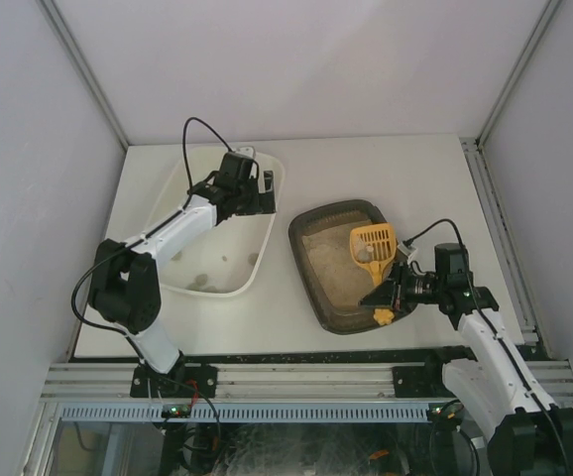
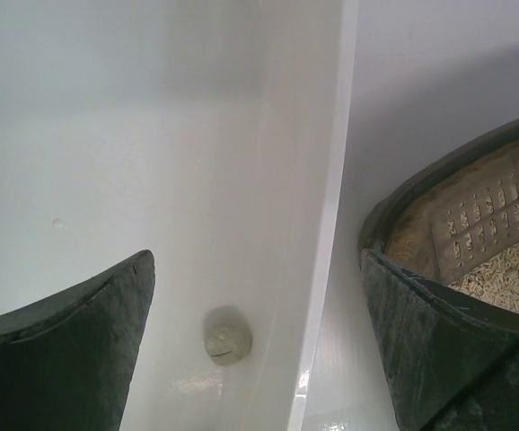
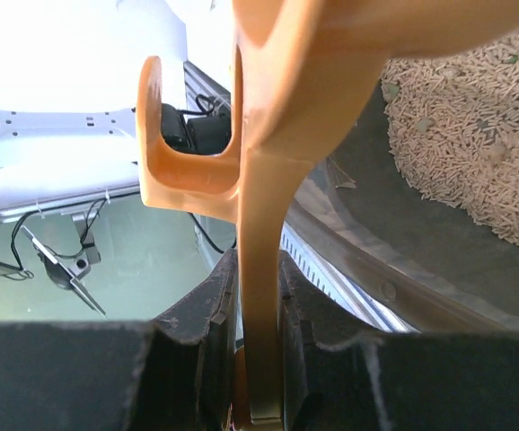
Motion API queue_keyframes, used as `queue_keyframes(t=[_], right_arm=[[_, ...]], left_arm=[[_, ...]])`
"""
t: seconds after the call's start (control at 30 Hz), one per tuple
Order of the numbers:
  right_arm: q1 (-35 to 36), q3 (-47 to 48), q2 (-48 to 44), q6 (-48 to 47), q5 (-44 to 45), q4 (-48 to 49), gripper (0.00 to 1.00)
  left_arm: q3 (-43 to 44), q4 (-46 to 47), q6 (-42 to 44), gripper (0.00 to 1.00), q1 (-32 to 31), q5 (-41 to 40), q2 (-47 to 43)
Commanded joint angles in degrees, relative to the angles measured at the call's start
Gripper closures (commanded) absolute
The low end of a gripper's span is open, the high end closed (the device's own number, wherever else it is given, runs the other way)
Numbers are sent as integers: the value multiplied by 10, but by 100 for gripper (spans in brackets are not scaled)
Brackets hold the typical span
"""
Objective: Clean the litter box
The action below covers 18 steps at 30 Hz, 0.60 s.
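Observation:
The dark brown-grey litter box (image 1: pixel 318 288) sits right of centre with pale sandy litter (image 1: pixel 331 270) inside; its rim also shows in the left wrist view (image 2: pixel 439 175) and the right wrist view (image 3: pixel 439 287). My right gripper (image 1: pixel 394 292) is shut on the handle of a yellow slotted scoop (image 1: pixel 373 245), whose head is over the litter with a grey clump (image 1: pixel 365 254) in it. In the right wrist view the orange handle (image 3: pixel 264 269) is clamped between the jaws. My left gripper (image 1: pixel 252 195) is open and empty over the white tub's right wall.
A white tub (image 1: pixel 267 248) stands left of the litter box with grey clumps (image 1: pixel 199 282) on its floor; one clump (image 2: pixel 228 336) shows in the left wrist view. Grey walls enclose the table on three sides.

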Motion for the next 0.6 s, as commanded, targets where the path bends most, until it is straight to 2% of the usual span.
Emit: queue_keyframes(t=[0.0, 0.1, 0.23, 0.37, 0.5, 0.57], right_arm=[[13, 2, -4, 0, -4, 16, 100], [-21, -10, -23, 30, -8, 39, 100], [56, -13, -6, 46, 4, 61, 100], [-20, -44, -32, 85, -20, 110, 100], [36, -26, -2, 58, -14, 75, 100], [7, -29, -19, 64, -15, 79, 100]], left_arm=[[-4, 19, 16, 0, -6, -7, -21], [-5, 20, 17, 0, -7, -8, -21], [-5, 18, 18, 0, -8, -7, -21], [-5, 18, 25, 0, -8, -10, -24], [-5, 18, 27, 0, -8, -8, -24], [-5, 18, 30, 0, -8, -9, -23]])
